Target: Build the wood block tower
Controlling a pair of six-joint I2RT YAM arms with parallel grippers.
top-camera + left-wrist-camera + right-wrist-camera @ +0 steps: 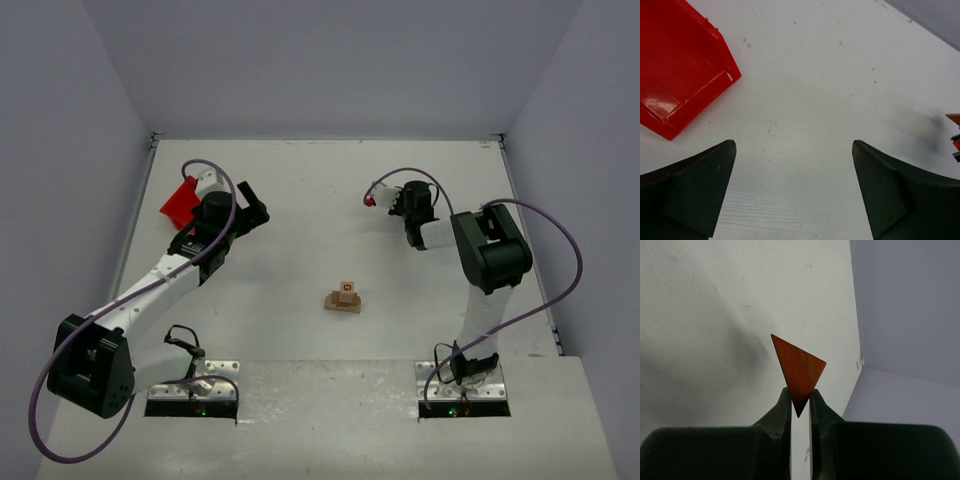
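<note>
From above, we see the little tower [344, 298] mid-surface, with no roof yet. At our left wrist, the left jaws are wide and hold nothing, near the red bin [680, 65]. At our right wrist, the right jaws pinch only the tip of the roof block [800, 365]. With so little held, it could twist or slip out.

White table [330, 190] — faintly speckled, pale grey walls [320, 60], even light

No readable text, labels or numbers; dark mark on cube [347, 290] too small to read
</note>
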